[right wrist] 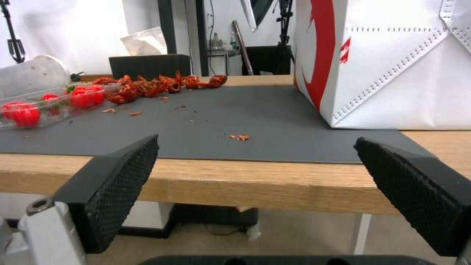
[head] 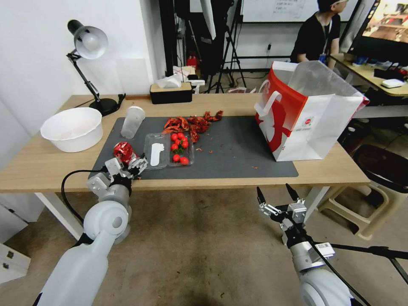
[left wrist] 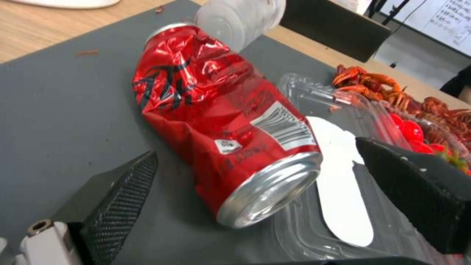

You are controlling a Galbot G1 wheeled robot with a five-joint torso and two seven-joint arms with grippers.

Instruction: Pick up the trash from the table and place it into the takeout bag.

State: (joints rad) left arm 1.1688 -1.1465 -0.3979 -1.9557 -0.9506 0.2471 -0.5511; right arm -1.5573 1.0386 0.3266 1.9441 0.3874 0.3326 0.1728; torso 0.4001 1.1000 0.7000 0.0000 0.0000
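On the mat, the wide left end effector (head: 131, 163) partly hides the crushed red can (head: 124, 151).

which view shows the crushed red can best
The left wrist view: the crushed red metal can lies large on its side between the open left hand's fingers. The head view shows it small, partly behind that hand. The right wrist view looks at other parts of the table.

No legible text or labels
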